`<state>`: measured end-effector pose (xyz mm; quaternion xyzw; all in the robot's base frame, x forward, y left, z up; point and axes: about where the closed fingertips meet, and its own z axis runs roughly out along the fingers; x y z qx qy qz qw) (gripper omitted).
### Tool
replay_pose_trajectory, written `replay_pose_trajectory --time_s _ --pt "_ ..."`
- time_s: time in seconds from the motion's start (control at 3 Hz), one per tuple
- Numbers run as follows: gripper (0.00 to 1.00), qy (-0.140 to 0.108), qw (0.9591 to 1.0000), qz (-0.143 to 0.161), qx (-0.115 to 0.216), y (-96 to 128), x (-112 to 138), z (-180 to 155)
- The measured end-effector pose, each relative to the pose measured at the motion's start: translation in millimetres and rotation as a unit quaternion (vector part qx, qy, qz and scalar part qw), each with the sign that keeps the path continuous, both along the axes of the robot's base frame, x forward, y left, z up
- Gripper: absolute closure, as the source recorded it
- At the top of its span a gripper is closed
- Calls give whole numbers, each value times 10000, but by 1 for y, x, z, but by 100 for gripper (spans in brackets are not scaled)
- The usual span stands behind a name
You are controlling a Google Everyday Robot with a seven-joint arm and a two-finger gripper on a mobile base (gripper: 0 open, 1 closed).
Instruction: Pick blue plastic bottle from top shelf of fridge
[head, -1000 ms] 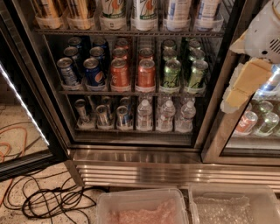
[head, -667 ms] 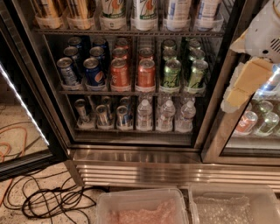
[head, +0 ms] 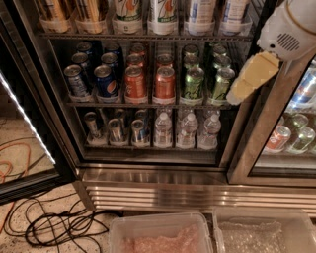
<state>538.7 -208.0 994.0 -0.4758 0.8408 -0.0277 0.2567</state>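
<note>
1. At the right side of the open fridge, the gripper hangs in front of the middle post, level with the soda cans and below the top shelf.
2. We judge it waits outside the fridge so the arm can enter over the rail without brushing the cans.
3. The blue plastic bottle stands upright at the right of the top shelf, beside a like bottle. Only its lower body shows, and the cap is out of view.
4. The gripper is well apart from it. We cannot tell whether the gripper is parted or closed.
5. The green-and-orange bottles stand just left of it, so a reach from the right looks sensible.
6. Against a second ago, the gripper has shifted left, nearer the shelf. The bottles and cans have not moved.
</note>
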Motion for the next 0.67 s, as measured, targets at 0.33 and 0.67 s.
replay_pose_trajectory --time_s 0.33,0.67 --pt "0 -92 9955 -923 185 -15 38 2" --pt "0 3 9849 -1675 428 -20 54 7"
